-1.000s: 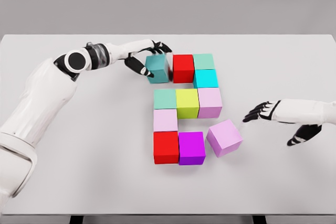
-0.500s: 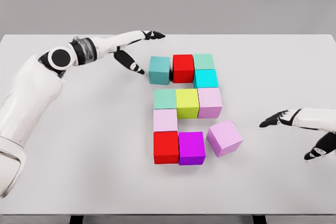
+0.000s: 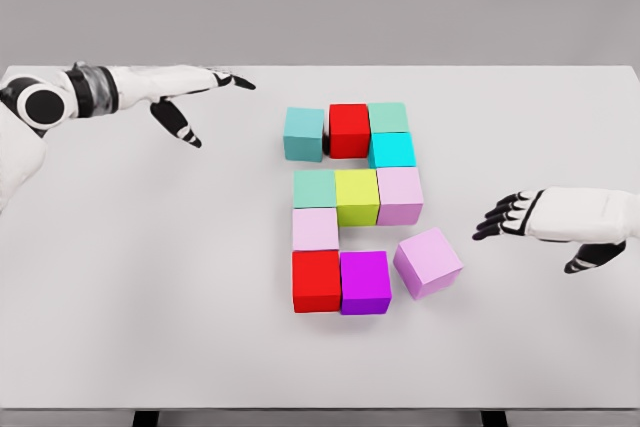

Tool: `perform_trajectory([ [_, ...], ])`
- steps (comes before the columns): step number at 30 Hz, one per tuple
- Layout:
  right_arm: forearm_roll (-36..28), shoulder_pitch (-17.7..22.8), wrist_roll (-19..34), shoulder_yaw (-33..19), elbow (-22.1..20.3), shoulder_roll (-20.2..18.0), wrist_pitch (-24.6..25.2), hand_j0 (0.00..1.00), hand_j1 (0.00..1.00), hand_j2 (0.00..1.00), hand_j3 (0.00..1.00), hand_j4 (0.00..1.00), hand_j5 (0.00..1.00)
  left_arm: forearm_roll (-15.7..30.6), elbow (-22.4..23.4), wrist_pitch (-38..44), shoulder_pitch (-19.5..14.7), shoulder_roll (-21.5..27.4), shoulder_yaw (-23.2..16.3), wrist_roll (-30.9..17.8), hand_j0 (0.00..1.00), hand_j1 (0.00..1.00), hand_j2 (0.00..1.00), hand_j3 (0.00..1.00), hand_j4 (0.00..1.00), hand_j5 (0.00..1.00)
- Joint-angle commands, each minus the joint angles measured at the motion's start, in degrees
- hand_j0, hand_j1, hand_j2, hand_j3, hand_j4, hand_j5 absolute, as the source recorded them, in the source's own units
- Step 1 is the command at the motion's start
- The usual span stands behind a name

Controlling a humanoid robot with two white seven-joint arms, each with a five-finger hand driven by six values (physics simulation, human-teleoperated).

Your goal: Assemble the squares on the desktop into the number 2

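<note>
Coloured cubes form a figure on the white table [image 3: 150, 297]. Top row: teal cube [image 3: 303, 133], red cube [image 3: 350, 130], green cube [image 3: 388, 117], with a cyan cube [image 3: 392, 151] below the green one. Middle row: green cube [image 3: 314, 188], yellow cube [image 3: 356, 196], pink cube [image 3: 400, 195]. Below come a pale pink cube [image 3: 315, 229], a red cube [image 3: 316, 280] and a magenta cube [image 3: 365, 282]. A lilac cube [image 3: 427, 262] sits tilted, slightly apart at lower right. My left hand [image 3: 200, 102] is open, far left of the teal cube. My right hand [image 3: 520, 219] is open, right of the lilac cube.
My left hand let go of the teal cube and drew back to the left. The teal cube now sits squared beside the red one. My right hand pulled right, then came back toward the lilac cube.
</note>
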Motion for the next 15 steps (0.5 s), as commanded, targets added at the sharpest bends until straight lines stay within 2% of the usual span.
perform_trajectory([
  [1, 0.42, 0.00, -0.02, -0.01, -0.68, -0.05, 0.14, 1.00, 1.00, 1.00, 1.00, 1.00, 1.00, -1.55, 0.19, 0.09, 0.00, -0.45, -0.26, 0.02, 0.88, 0.88, 0.88, 0.88, 0.88, 0.88],
  [5, 2.36, 0.79, -0.02, -0.01, -1.47, -0.13, 0.14, 1.00, 1.00, 1.00, 1.00, 1.00, 1.00, -1.11, -0.16, 0.09, 0.35, -3.26, -0.70, 0.02, 0.83, 0.83, 0.83, 0.83, 0.83, 0.83],
  [8, 2.62, 1.32, -0.02, 0.07, -2.18, -0.22, 0.14, 1.00, 1.00, 1.00, 1.00, 1.00, 1.00, -1.11, 0.28, 0.09, 0.18, -3.18, -0.62, 0.02, 0.66, 0.66, 0.66, 0.66, 0.66, 0.66],
  [9, 2.62, 1.58, -0.02, 0.07, -2.18, -0.13, 0.14, 1.00, 1.00, 1.00, 1.00, 1.00, 1.00, -1.11, 0.54, 0.09, 0.18, -3.09, -0.62, 0.02, 0.64, 0.64, 0.64, 0.64, 0.64, 0.64],
  [15, 2.97, 1.85, -0.02, 0.16, -2.18, 1.10, 0.14, 1.00, 1.00, 1.00, 1.00, 1.00, 1.00, -1.90, -0.25, 1.86, 0.35, -3.18, -0.70, 0.02, 0.64, 0.64, 0.64, 0.64, 0.64, 0.64],
])
